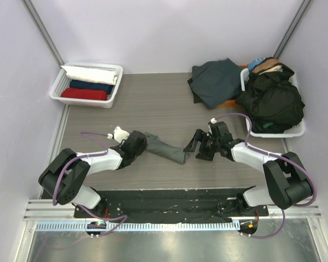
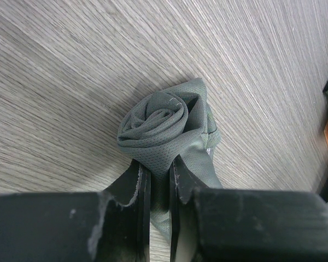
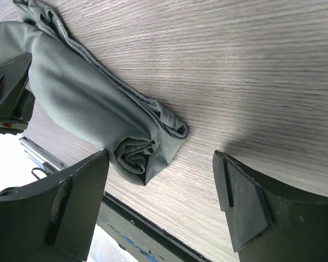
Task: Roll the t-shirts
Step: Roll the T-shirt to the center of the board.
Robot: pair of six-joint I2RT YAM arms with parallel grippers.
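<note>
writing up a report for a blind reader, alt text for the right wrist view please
The right gripper is open, its two dark fingers framing the spiral end of a rolled grey-green shirt. The shirt lies on a wood-grain table, running away to the upper left.
</note>
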